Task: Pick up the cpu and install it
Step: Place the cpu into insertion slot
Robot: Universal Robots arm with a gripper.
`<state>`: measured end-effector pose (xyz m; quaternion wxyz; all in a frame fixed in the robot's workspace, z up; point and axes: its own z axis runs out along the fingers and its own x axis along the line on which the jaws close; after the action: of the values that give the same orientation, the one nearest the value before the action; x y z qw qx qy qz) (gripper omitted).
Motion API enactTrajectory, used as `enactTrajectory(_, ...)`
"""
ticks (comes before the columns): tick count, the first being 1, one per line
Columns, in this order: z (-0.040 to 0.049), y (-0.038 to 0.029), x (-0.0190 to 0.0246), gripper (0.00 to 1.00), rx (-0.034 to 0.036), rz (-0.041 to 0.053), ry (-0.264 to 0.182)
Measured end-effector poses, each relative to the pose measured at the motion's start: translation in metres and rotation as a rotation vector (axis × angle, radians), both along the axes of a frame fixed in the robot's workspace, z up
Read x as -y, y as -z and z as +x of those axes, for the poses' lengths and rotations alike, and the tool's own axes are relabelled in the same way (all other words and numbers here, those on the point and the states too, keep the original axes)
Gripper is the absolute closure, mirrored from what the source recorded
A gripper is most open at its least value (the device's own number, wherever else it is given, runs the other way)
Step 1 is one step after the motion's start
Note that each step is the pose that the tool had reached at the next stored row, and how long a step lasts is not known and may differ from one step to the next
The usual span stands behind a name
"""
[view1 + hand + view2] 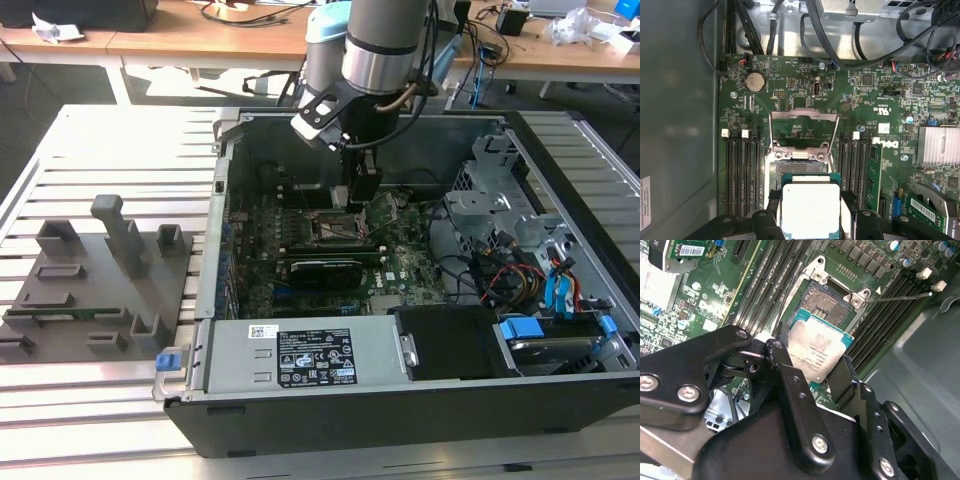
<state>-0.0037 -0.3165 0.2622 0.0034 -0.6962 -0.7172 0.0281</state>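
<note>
Silvery-pink metal tops the cpu (817,347), which the gripper (810,359) clasps by two opposite edges. Its fingers (790,385) sit clear of the chip's face, a hold that suits lowering it flat. The chip hangs close over the open socket (799,161) on the green motherboard (790,80), not yet seated, inside the computer case (300,425) on the slatted surface (110,130). The socket's load plate (804,125) stands hinged back, baring the contacts to receive the chip. Faint print crosses the cpu's lid, white lettering marks the board, and a white label (315,365) sits near the case's front edge.
</note>
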Motion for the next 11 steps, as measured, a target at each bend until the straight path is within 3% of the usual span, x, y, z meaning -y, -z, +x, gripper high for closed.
enactTrajectory(11, 0.0000, 0.0086, 0.0000, 0.45, 0.0000, 0.0001, 0.000)
